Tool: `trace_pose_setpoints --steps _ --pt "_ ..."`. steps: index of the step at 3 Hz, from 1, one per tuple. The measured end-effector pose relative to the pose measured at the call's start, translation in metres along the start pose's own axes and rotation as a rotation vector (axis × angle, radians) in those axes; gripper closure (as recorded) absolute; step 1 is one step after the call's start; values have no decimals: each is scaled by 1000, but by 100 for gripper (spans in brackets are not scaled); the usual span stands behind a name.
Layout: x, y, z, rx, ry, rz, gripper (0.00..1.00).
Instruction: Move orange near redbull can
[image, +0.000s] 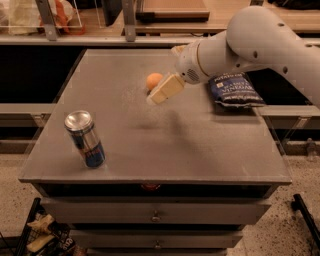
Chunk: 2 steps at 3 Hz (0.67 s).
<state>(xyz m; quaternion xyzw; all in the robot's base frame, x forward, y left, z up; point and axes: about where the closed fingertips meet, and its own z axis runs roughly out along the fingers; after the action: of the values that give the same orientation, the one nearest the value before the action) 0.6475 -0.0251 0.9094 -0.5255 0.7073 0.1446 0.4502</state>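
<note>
The orange (153, 80) lies on the grey table top (200, 145), a little behind its middle. The redbull can (85, 138), blue and silver with a shiny top, stands upright near the table's front left corner. My gripper (161, 93) hangs above the table just right of and in front of the orange, partly covering it. The white arm reaches in from the upper right.
A dark blue chip bag (235, 90) lies on the right side of the table. Shelving with metal posts stands behind the table. Drawers sit under the table's front edge. A cart with clutter stands at the lower left.
</note>
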Motion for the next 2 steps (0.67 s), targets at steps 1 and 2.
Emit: trace_pose_setpoints --steps 1,2 --pt "1 0 18 19 -1 27 0" --pt "10 -4 38 24 16 63 0"
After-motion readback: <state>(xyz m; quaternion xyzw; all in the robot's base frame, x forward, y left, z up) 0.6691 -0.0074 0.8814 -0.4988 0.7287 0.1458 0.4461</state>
